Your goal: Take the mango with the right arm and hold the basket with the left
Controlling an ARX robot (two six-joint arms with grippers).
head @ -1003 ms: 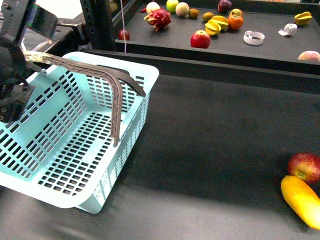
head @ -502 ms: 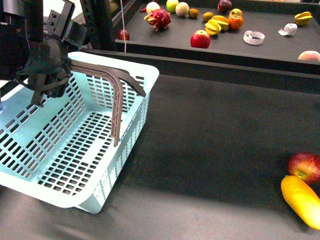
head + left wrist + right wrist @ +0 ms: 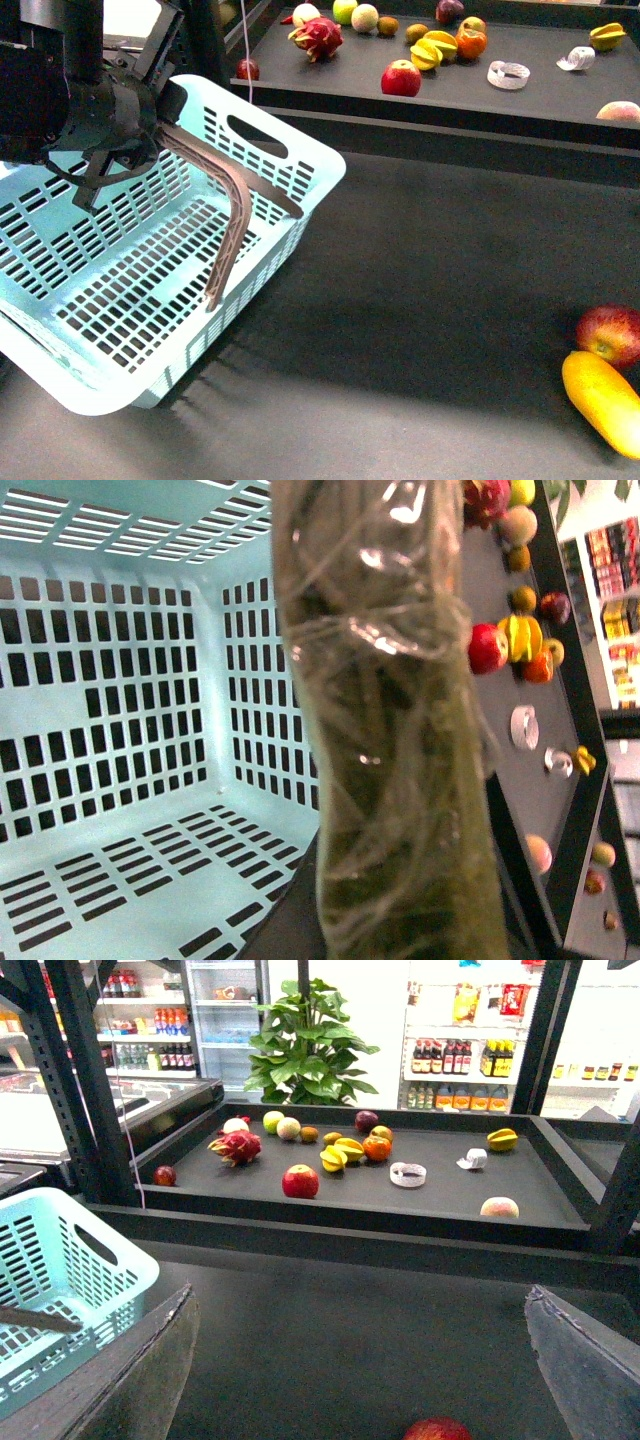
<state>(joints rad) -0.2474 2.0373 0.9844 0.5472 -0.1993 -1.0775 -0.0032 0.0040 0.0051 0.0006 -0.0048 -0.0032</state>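
The turquoise basket [image 3: 120, 290] stands tilted at the left of the dark table. My left gripper [image 3: 150, 130] is shut on both of its grey-brown handles [image 3: 228, 205]. In the left wrist view the wrapped handle [image 3: 400, 780] fills the middle, with the basket's inside [image 3: 130, 730] behind it. The yellow-orange mango [image 3: 604, 402] lies at the front right, next to a red apple [image 3: 610, 334]. My right gripper [image 3: 360, 1360] is open and empty above the table; the apple [image 3: 436, 1429] shows between its fingers [image 3: 590, 1360]. The mango is out of view there.
A raised dark shelf [image 3: 540, 95] at the back carries several fruits, among them a dragon fruit [image 3: 317, 38], a red apple [image 3: 401, 78] and cut star-shaped fruit [image 3: 432, 50]. Black shelf posts stand at the back left.
My left arm swung in over the basket and closed on both handles. The basket has shifted right. The mango and apple have not moved.
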